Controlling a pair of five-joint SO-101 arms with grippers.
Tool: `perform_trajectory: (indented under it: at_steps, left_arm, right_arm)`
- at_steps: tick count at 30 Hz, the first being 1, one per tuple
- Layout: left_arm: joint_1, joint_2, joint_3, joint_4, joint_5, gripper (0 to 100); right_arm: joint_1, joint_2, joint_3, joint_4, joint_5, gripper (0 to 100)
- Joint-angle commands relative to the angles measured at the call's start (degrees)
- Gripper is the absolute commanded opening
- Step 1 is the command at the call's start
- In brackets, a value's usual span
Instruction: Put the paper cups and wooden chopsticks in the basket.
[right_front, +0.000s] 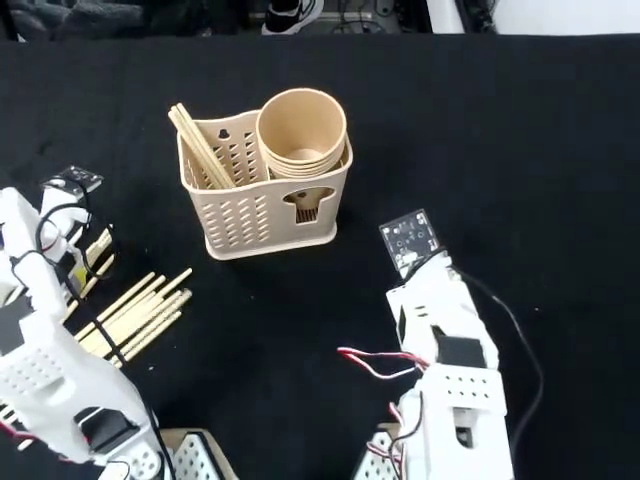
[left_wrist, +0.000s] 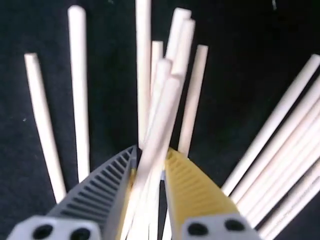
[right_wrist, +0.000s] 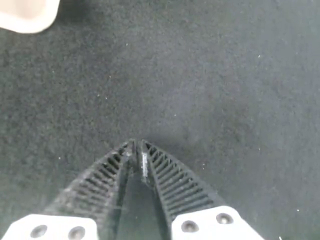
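A beige perforated basket (right_front: 250, 215) stands at the table's middle back. Stacked paper cups (right_front: 301, 130) sit in its right compartment and a few wooden chopsticks (right_front: 200, 145) lean in its left one. More chopsticks (right_front: 135, 312) lie loose on the black cloth at the left. My left gripper (left_wrist: 150, 155) is down among the loose chopsticks (left_wrist: 80, 100), shut on a small bundle of chopsticks (left_wrist: 160, 120). The left arm (right_front: 45, 300) stands over the pile. My right gripper (right_wrist: 136, 146) is shut on nothing, low over bare cloth, in front of and to the right of the basket.
The right arm (right_front: 445, 350) rests at the front right of the basket. A corner of the basket (right_wrist: 27, 15) shows in the right wrist view. Open black cloth lies to the right and behind the basket.
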Motion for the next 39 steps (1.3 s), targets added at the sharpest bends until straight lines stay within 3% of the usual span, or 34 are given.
perform_trajectory:
  at_steps: [1,7,11,17,22,39]
  left_arm:
    - [1.4,-2.2,-4.7,9.9,-0.4,3]
    - [7.9,-12.1,-14.2,29.6,0.4,3]
    - [11.1,-20.0,-15.3,28.3,7.6,3]
    - [16.4,-29.3,-15.5,27.7,11.3,3]
    - [21.0,-33.3,-20.2,26.7,18.9,3]
    - [30.8,-46.7,-32.0,11.5,61.3,3]
  right_arm:
    - [-0.8,-0.7,-0.2,-0.2,0.4,1.3]
    - [-0.8,-0.7,-0.2,-0.2,0.4,1.3]
    - [-0.8,-0.7,-0.2,-0.2,0.4,1.3]
    - [-0.8,-0.7,-0.2,-0.2,0.4,1.3]
    - [-0.8,-0.7,-0.2,-0.2,0.4,1.3]
    - [-0.8,-0.7,-0.2,-0.2,0.4,1.3]
